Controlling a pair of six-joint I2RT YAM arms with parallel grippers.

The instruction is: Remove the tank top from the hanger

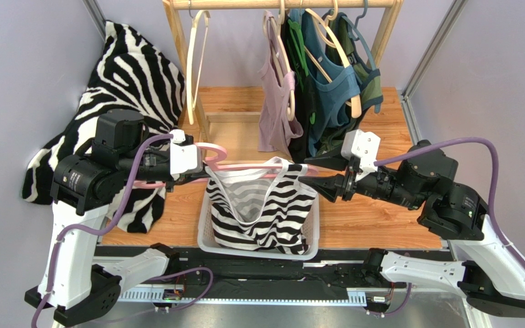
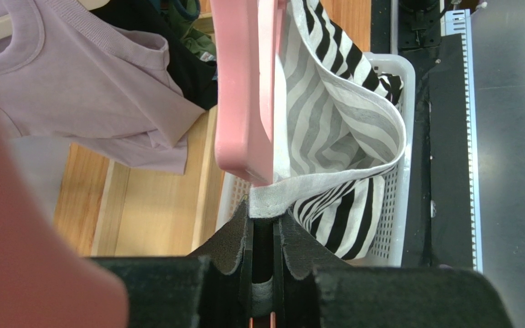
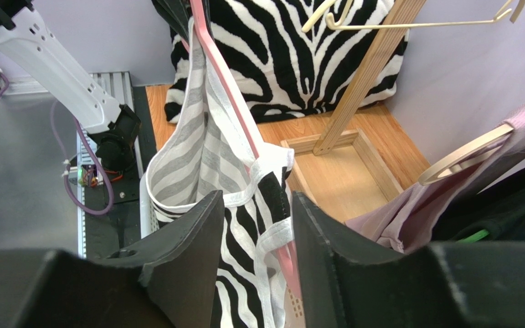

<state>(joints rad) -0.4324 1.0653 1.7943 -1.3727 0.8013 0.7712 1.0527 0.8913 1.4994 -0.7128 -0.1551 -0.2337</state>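
Light, limp, snag-prone tank top [image 1: 262,208] droops from the hanger [image 1: 238,166] near your left claw [image 2: 264,212], hem caught at its tips; your right claw [image 3: 255,205] gapes around a strap, so pinch its white binding, not loose cloth.

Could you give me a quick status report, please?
Left gripper shut on black-and-white striped tank top hem. Right gripper open, straddling strap. Top on pink plastic hanger, over white basket.

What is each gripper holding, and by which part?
Left gripper pinches the striped top by its white edge, near the pink hanger. Right gripper holds nothing.
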